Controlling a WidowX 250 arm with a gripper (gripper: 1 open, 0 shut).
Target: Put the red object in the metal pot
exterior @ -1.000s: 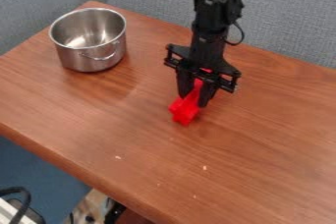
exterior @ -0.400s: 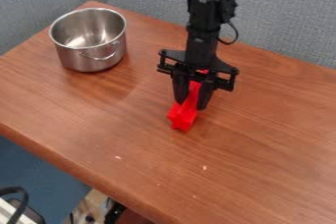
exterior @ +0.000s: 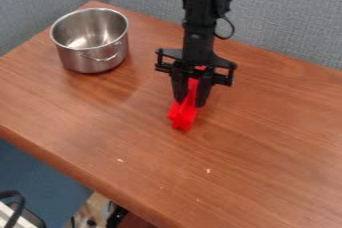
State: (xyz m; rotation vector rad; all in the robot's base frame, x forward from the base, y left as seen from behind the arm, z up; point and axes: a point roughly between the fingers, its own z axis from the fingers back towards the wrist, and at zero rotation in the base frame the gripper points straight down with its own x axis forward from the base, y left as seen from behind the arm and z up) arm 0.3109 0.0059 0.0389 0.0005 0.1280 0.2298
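Here, red block (exterior: 183, 116) between the black jaws (exterior: 191, 94), whether gripped I cannot tell.

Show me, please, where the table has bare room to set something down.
The table is bare between the pot and the red block, and from the block to the near and right edges. It is crowded around the block, where the gripper hangs.

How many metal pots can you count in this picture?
1. The metal pot stands near the table's far corner, in the picture's upper left. No others show.
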